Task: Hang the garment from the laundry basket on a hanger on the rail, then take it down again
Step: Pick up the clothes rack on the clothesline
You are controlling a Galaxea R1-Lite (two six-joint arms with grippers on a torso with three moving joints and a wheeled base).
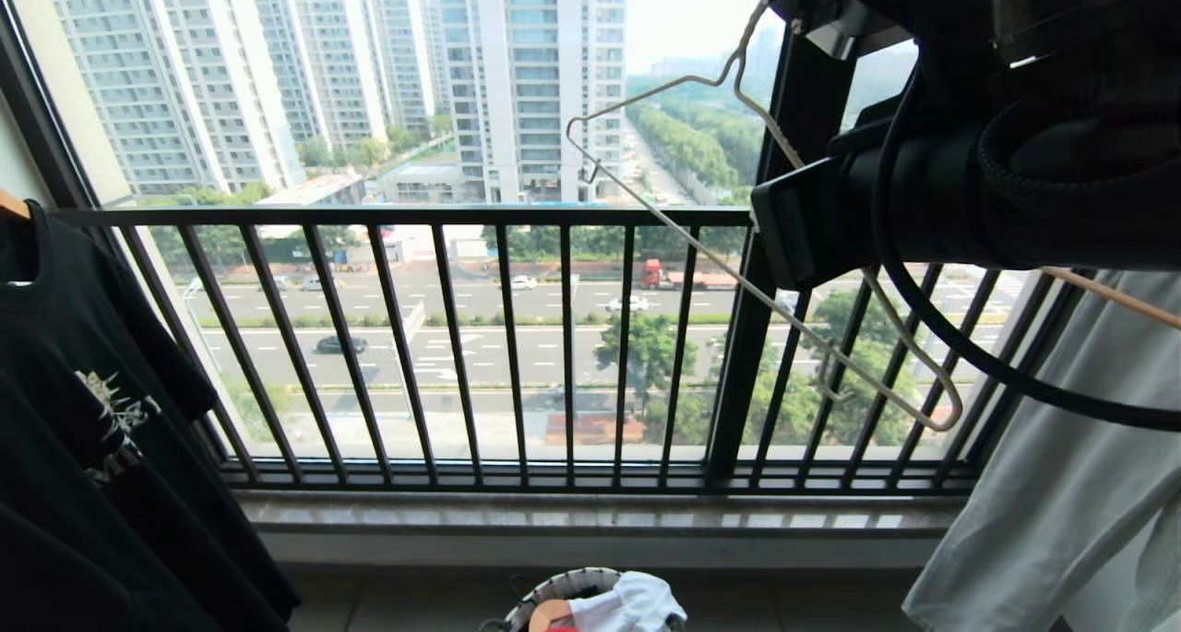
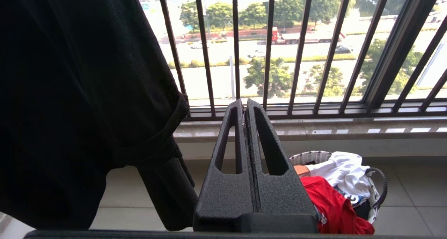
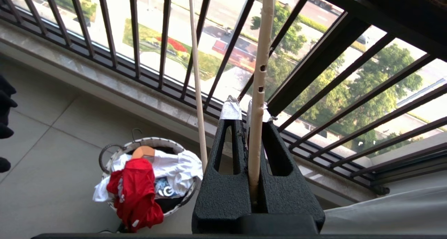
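My right gripper (image 3: 246, 110) is shut on the hanger (image 3: 260, 75), a thin cream wire that runs up between its jaws. In the head view the hanger (image 1: 687, 240) hangs tilted in front of the window, held up at the upper right by the right gripper (image 1: 775, 221). The red garment (image 3: 134, 193) lies draped over the edge of the laundry basket (image 3: 153, 141) on the floor below. Parked low, my left gripper (image 2: 244, 104) is shut and empty, with the garment (image 2: 328, 204) and basket (image 2: 310, 157) beside it. The rail is out of view.
A black T-shirt (image 1: 92, 411) hangs at the left and a white shirt (image 1: 1061, 503) at the right. The black barred window railing (image 1: 461, 217) stands ahead above a stone sill. White clothing (image 3: 174, 169) and a wooden hanger (image 3: 143, 151) also lie in the basket.
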